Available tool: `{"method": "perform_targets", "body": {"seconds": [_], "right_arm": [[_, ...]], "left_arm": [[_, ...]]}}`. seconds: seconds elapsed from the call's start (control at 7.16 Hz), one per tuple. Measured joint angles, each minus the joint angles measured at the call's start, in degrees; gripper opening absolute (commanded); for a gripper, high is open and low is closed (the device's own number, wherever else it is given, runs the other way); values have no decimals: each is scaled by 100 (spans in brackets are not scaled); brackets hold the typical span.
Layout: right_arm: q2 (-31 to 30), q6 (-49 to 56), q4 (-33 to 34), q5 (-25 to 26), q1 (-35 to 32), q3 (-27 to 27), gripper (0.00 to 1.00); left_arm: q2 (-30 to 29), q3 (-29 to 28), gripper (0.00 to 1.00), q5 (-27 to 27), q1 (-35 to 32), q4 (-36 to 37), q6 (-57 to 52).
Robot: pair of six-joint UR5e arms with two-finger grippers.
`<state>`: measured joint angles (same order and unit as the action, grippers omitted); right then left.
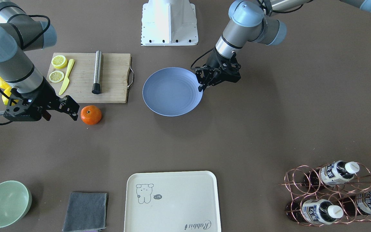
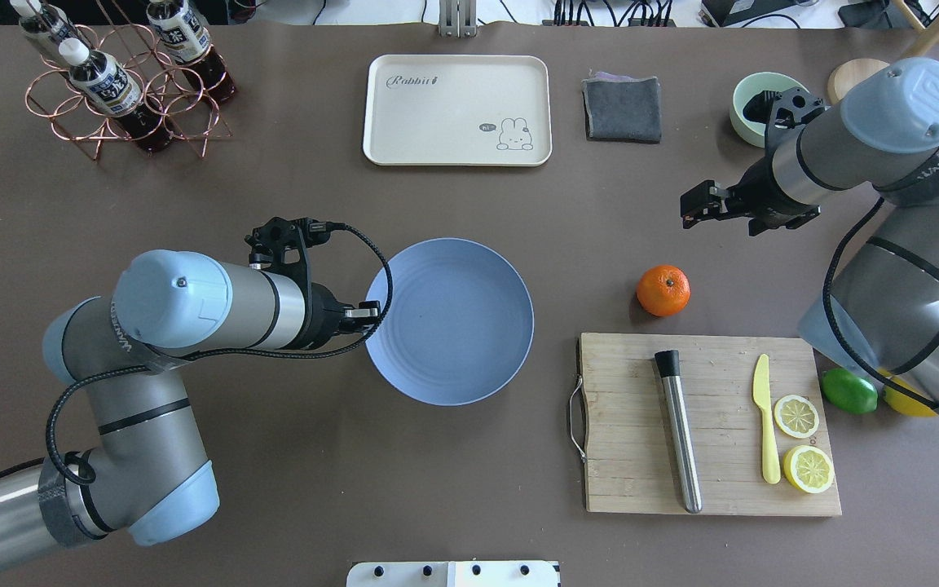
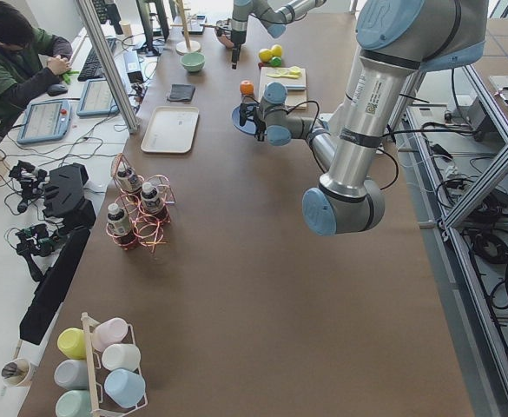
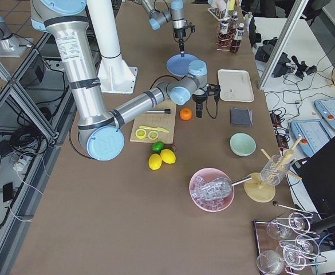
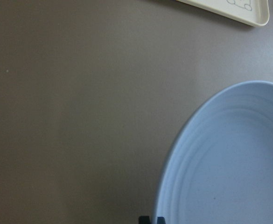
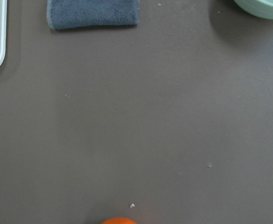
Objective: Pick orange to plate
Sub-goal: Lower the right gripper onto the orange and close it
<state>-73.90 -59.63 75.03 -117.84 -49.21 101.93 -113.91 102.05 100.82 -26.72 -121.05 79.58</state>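
Observation:
The orange (image 1: 91,115) rests on the brown table just off the cutting board's corner, also seen as orange (image 2: 663,290) and as a sliver of orange (image 6: 119,220) at the bottom edge of the right wrist view. My right gripper (image 1: 60,113) hovers beside it, open, touching nothing, a little beyond it in the overhead view as right gripper (image 2: 696,204). The blue-grey plate (image 1: 172,93) is held empty above the table's middle. My left gripper (image 1: 201,87) holds the plate's rim, its tips at the plate (image 5: 229,158) edge.
A wooden cutting board (image 1: 111,87) carries lemon halves (image 1: 59,61), a yellow knife (image 1: 66,76) and a metal rod (image 1: 97,71). A lime (image 2: 848,391) lies past it. A cream tray (image 1: 172,206), grey cloth (image 1: 85,211), green bowl (image 1: 5,203) and bottle rack (image 1: 332,190) line the far side.

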Motion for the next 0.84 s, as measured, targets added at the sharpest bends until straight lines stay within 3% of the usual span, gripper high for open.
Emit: {"method": "perform_targets", "body": {"seconds": [0.28, 0.42, 0.56, 0.84], "right_arm": [[17, -4, 38, 27, 162, 2, 100], [33, -9, 81, 57, 203, 4, 100], [54, -14, 119, 102, 244, 10, 100], [79, -31, 140, 160, 314, 24, 100]], "left_arm": [[-9, -96, 0, -196, 179, 8, 5], [-13, -151, 34, -216, 204, 5, 10], [-16, -182, 97, -218, 208, 3, 17], [-17, -173, 98, -223, 197, -8, 12]]}}
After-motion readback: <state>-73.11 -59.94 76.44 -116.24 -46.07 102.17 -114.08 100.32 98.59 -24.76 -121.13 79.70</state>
